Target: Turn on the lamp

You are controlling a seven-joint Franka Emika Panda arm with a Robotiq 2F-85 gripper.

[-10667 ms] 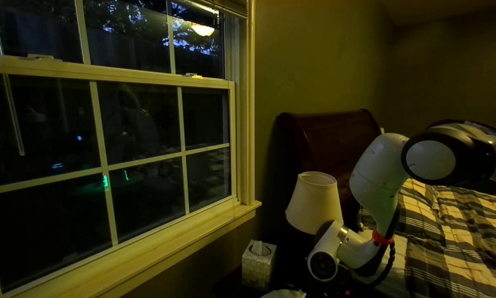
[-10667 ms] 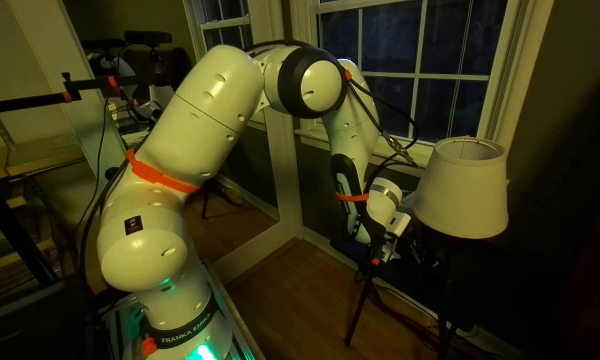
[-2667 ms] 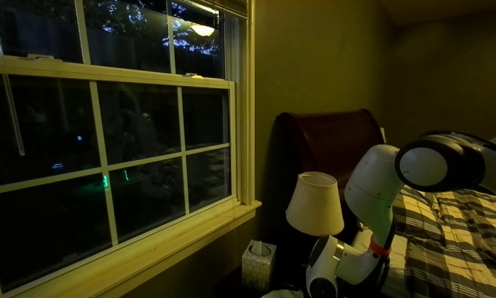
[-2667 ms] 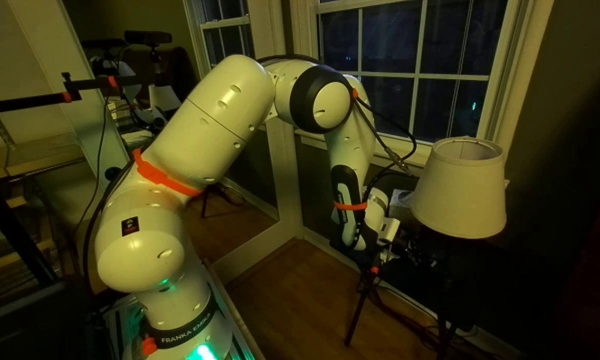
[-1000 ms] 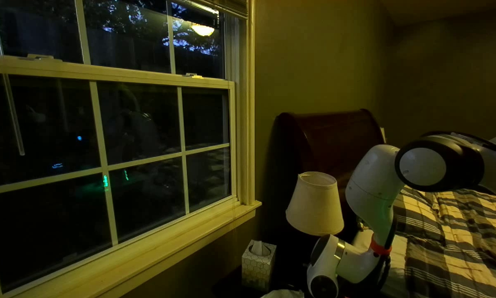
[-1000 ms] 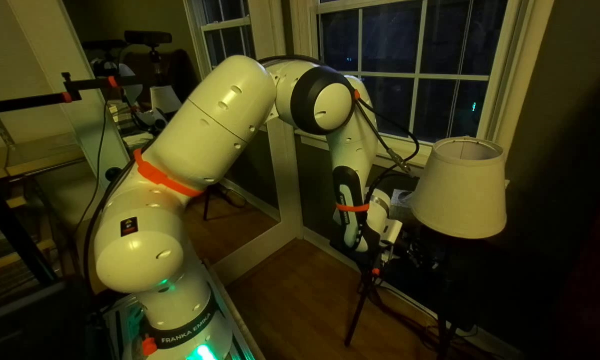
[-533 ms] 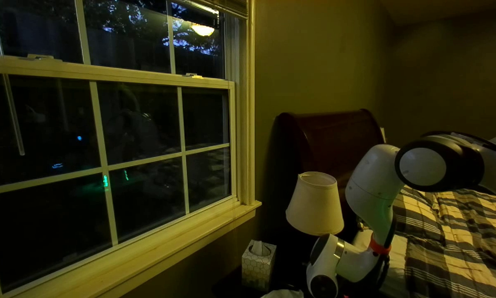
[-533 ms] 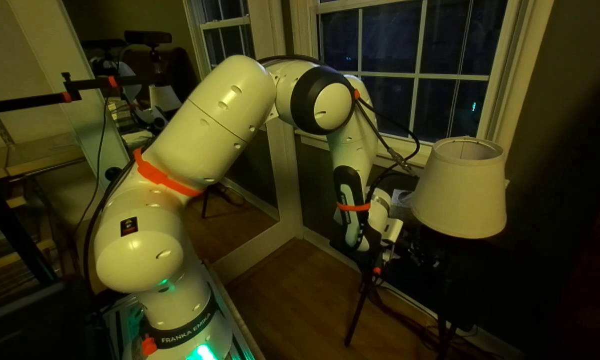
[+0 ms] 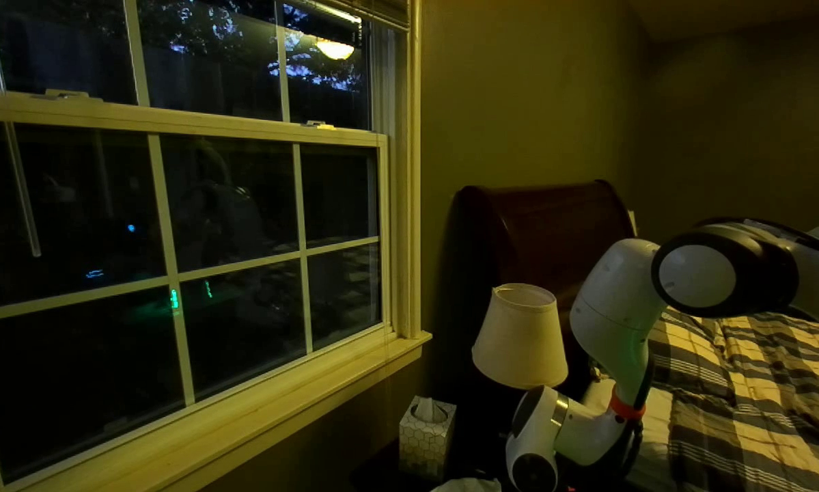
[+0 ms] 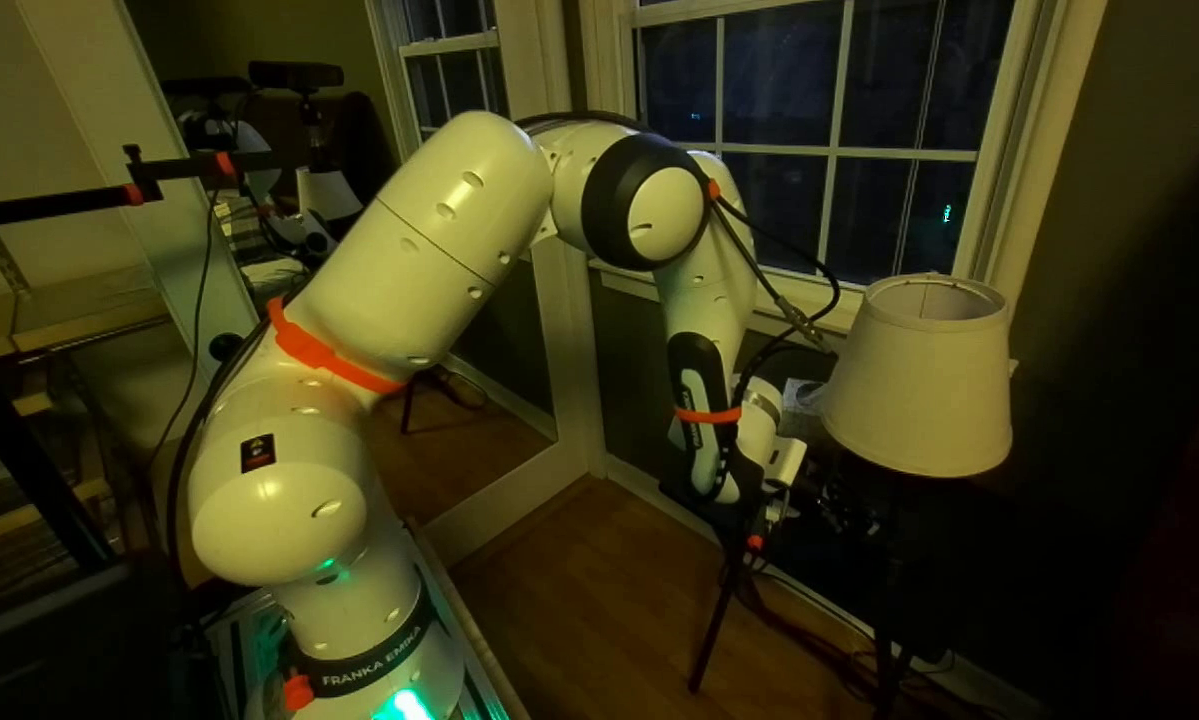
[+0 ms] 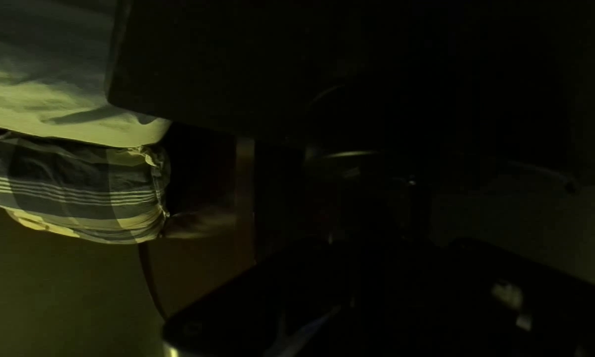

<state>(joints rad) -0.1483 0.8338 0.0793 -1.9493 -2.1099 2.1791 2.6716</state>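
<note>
1. The black gripper (image 11: 391, 245) is nearly lost in shadow from where I stand; I can't tell whether its jaws are apart or together.
2. The small table lamp with a cream-white tapered drum shade (image 10: 917, 390) stands near the jaws, its shade above them; contact I can't make out.
3. Left of the jaws, in the wrist view, lies grey-and-cream plaid cloth bedding (image 11: 79, 198).

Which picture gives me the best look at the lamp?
An exterior view: there the lamp looks biggest, its pale shade almost whole, its base lost in darkness. In an exterior view with the headboard, it appears smaller, part of the robot's arm just below. The wrist view is too dark to make it out.
</note>
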